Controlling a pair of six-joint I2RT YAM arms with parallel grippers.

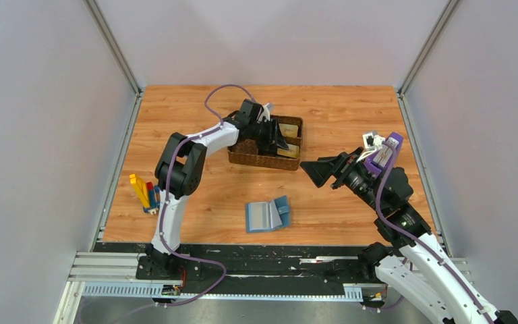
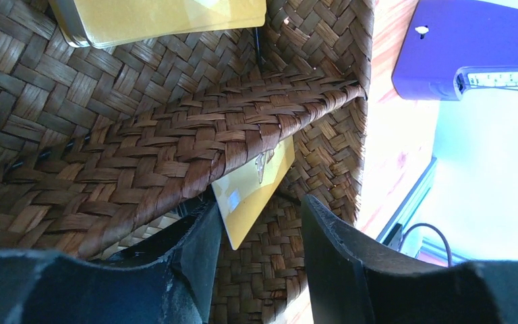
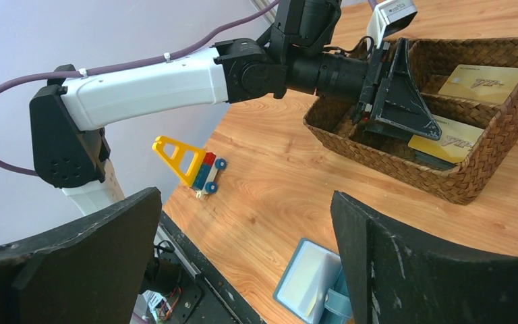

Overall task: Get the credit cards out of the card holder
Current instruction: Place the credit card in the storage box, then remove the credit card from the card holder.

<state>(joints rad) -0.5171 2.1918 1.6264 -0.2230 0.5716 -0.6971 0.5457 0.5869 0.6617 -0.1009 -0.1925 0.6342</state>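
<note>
The card holder (image 1: 268,215) lies open on the table near the front edge, light blue inside up; the right wrist view shows it (image 3: 308,280) beside the right finger. My left gripper (image 1: 280,143) is down in the brown woven tray (image 1: 263,160). Its jaws (image 2: 261,210) stand apart around the corner of a gold-yellow credit card (image 2: 253,189), which leans under the tray's divider and sits close to one finger with a gap to the other. A second gold card (image 2: 168,17) lies in the far compartment. My right gripper (image 1: 310,170) hovers wide open and empty.
Yellow, red and blue toy blocks (image 1: 145,192) sit at the table's left edge. A purple metronome (image 1: 386,152) stands at the right, behind my right wrist. The tray's woven walls and divider (image 2: 175,142) close in on the left fingers.
</note>
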